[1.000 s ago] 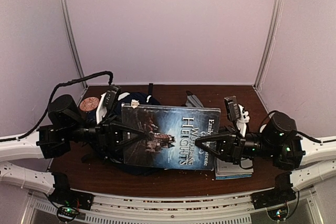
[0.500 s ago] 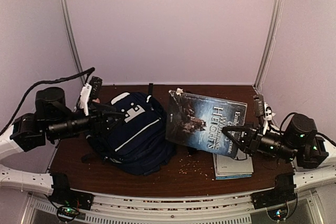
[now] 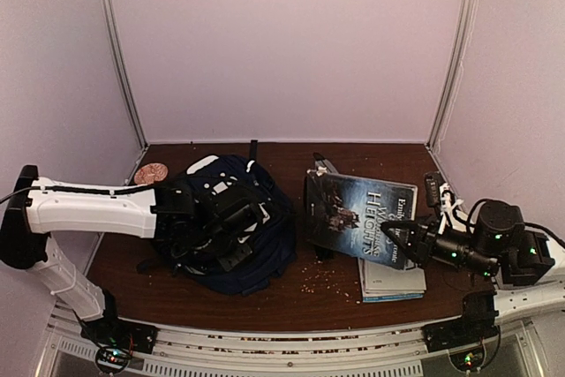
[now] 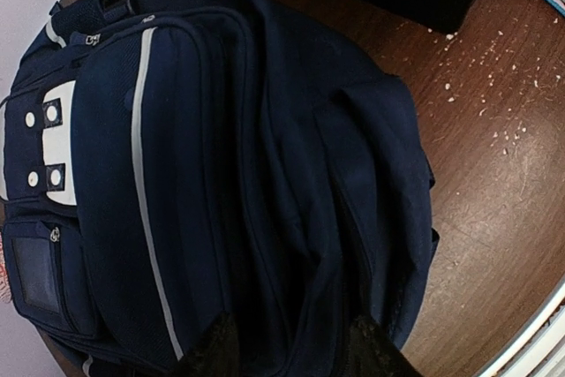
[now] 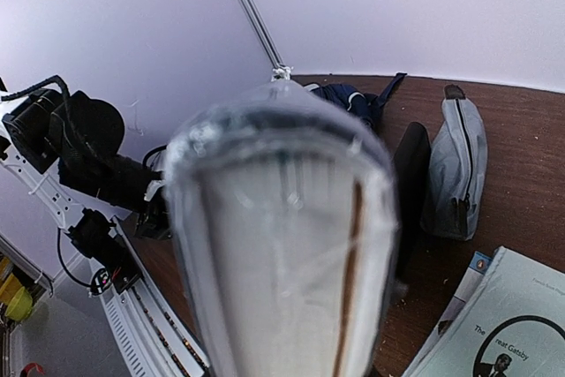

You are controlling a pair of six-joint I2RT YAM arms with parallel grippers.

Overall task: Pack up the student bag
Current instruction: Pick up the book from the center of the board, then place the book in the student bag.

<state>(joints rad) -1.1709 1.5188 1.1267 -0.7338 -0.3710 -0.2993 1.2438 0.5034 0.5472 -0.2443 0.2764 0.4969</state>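
Grip on the book (image 3: 353, 214) has changed: your left hand (image 3: 231, 218) let go and hangs, fingers apart, directly above the student bag (image 3: 269, 249) on the surface (image 3: 291, 302); your right hand (image 3: 395, 240) alone clamps the book, beside the bag.

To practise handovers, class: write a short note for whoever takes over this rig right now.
Left gripper: open, over the student bag lying left on the table.
Right gripper: shut on the Wuthering Heights book, held on edge beside the bag.
Done: book picked up.
Left: put it in the bag; the Gatsby book lies flat on the table, unpacked.
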